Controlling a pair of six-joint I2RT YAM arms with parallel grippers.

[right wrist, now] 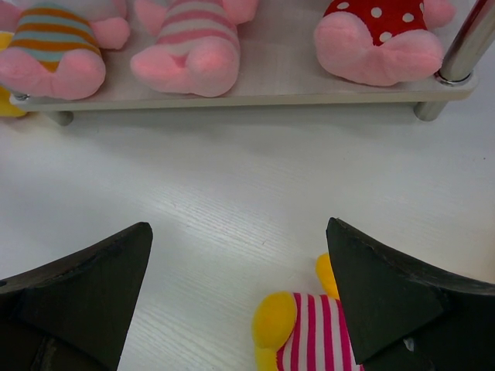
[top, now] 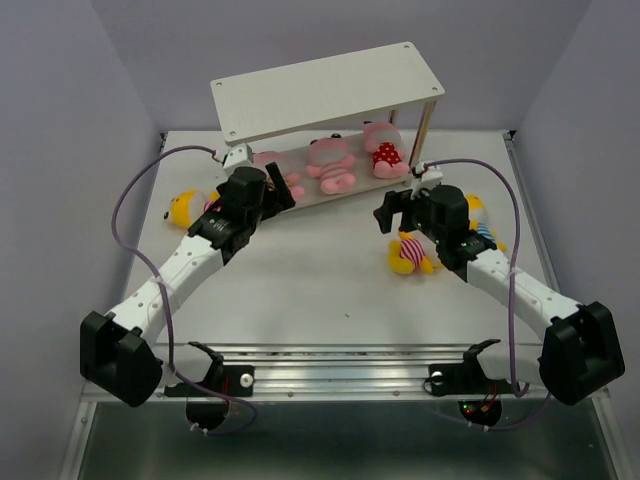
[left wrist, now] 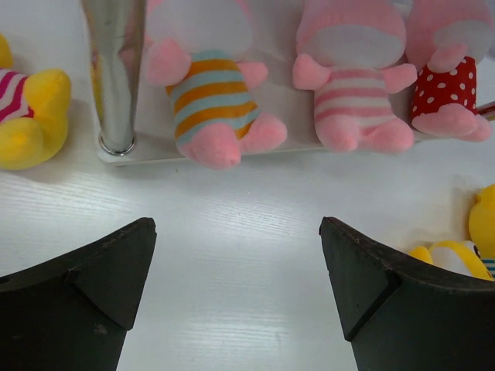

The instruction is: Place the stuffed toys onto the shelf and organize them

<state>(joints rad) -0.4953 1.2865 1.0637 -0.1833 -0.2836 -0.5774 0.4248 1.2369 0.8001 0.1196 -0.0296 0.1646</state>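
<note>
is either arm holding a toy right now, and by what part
Nothing is held: the left gripper and the right gripper both stand open, with no toy clamped between their fingers.

Lab booth: plain walls (top: 60, 150), white table (top: 330, 290)

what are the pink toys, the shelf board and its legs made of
The pink toys look like soft plush fabric: fuzzy nap, puffy stuffed limbs. The shelf board is matte off-white with faint wood grain, probably laminated board. The legs are mirror-shiny, likely polished metal.
</note>
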